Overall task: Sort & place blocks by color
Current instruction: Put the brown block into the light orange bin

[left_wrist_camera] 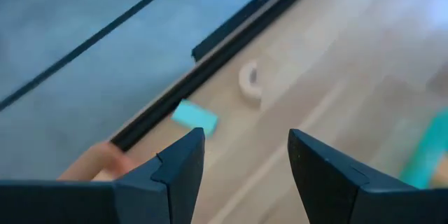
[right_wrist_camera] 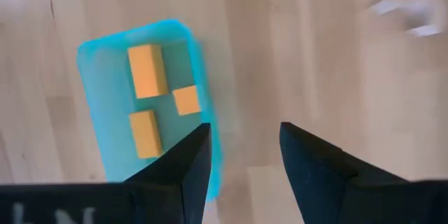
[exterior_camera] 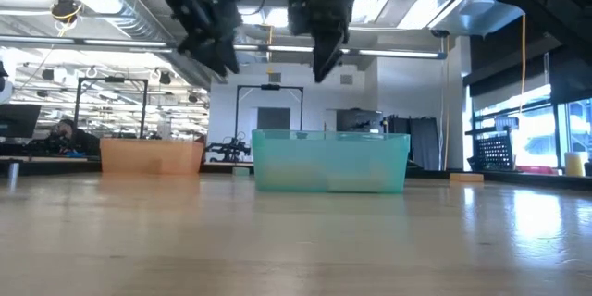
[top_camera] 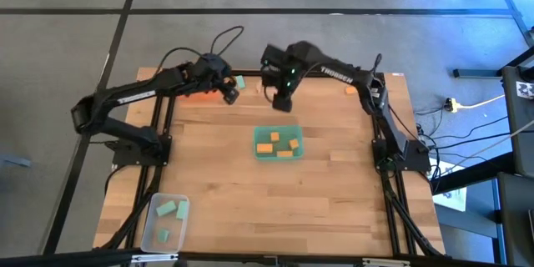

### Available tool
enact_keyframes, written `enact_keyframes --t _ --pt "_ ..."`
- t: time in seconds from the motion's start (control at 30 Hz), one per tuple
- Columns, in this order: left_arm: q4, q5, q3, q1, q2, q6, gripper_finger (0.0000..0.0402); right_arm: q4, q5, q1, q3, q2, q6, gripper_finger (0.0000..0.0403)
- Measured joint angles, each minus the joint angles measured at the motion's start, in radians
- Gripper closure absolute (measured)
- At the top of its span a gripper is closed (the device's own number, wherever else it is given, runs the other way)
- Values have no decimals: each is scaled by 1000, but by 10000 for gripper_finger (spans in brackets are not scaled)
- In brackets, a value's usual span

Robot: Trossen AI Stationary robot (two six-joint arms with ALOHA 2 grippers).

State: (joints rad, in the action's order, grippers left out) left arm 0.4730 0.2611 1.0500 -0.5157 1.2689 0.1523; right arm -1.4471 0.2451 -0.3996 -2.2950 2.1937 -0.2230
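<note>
Several orange blocks [top_camera: 275, 144] lie in the green tray [top_camera: 258, 154] at the table's middle; the right wrist view shows three orange blocks [right_wrist_camera: 147, 71] on its floor. Mint-green blocks [top_camera: 171, 209] lie in the clear tray [top_camera: 148, 232] at the near left corner. One mint-green block [top_camera: 240, 82] [left_wrist_camera: 195, 117] lies flat by the far edge, and an orange block [top_camera: 349, 90] lies far right. My left gripper [top_camera: 229, 93] [left_wrist_camera: 245, 164] hovers open beside the mint block. My right gripper [top_camera: 282, 102] [right_wrist_camera: 241, 161] hangs open above the table, on the far side of the green tray [right_wrist_camera: 98, 42].
An orange tray [exterior_camera: 153, 155] stands under my left arm near the far left. The green tray [exterior_camera: 330, 161] stands mid-table in the low view. A small white ring [left_wrist_camera: 249, 80] lies on the wood near the far edge. Bare wood lies right of the green tray.
</note>
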Motion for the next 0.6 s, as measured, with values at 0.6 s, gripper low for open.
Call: enact_keyframes --t 0.6 --pt "-541 -357 -1 -199 453 316 205 -28 16 -274 -30 -163 -97 234"
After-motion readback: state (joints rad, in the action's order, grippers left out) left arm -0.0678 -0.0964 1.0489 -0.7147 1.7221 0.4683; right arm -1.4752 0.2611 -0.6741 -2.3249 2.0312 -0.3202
